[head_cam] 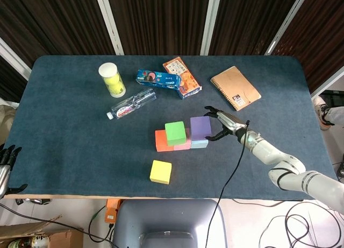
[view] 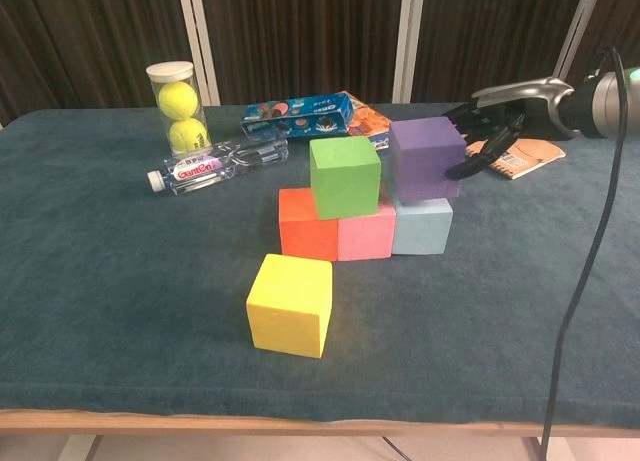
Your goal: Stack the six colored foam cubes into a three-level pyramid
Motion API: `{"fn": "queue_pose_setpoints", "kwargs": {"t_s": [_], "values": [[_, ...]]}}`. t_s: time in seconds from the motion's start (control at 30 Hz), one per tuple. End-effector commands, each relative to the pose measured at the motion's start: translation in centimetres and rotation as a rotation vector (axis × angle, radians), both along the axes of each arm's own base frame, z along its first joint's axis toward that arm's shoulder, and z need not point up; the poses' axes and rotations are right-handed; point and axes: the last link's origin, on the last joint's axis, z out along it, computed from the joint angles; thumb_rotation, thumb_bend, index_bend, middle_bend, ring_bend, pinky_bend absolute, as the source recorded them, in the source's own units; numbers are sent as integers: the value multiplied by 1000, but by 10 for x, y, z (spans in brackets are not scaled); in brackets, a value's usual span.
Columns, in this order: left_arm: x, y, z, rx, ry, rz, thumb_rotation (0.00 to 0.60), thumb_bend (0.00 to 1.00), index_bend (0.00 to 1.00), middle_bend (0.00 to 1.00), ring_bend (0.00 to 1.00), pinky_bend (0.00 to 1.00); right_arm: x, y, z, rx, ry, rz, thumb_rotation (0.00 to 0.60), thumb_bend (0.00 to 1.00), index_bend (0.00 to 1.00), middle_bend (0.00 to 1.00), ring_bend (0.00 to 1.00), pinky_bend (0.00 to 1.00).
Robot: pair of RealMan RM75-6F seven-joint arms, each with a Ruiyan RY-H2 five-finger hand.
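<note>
Dark curtain panels are being shown behind a blue-clothed table (head_cam: pixel 64 129) in the head view. On it, an orange cube (head_cam: pixel 160 141), a pink cube (head_cam: pixel 183 146) and a light blue cube (head_cam: pixel 200 143) are lying in a row, touching. A green cube (head_cam: pixel 174 133) is sitting on the orange and pink ones. A purple cube (head_cam: pixel 200 127) is being gripped by the right hand (head_cam: pixel 224 124), fingers curled around its right side, above the light blue cube. A yellow cube (head_cam: pixel 160 171) is lying apart, nearer the front edge. The left hand (head_cam: pixel 5 157) is hanging off the table's left edge, fingers spread, holding nothing.

In the chest view, the purple cube (view: pixel 427 158) is being held tilted, overhanging the light blue cube (view: pixel 421 224) to the right. The right hand (view: pixel 495 136) is wrapping it from the right.
</note>
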Motion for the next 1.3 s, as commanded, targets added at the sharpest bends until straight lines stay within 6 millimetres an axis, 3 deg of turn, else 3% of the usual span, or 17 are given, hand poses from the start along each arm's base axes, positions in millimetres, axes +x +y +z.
{"fn": "queue_pose_setpoints", "kwargs": {"t_s": [0.03,0.57,1.3], "values": [[0,0,0,0,-1,0,583,119,47,0,0,109,0,1,-2,11,-5,3,600,323,459,0,0,0],[-2,-1,1,2,0,5,581,118,47,0,0,109,1,-1,-16,52,-30,13,600,323,443,0,0,0],[-3,-2,4,6,-2,7,582,119,47,0,0,108,4,-7,-21,56,-26,16,600,323,427,0,0,0]]}}
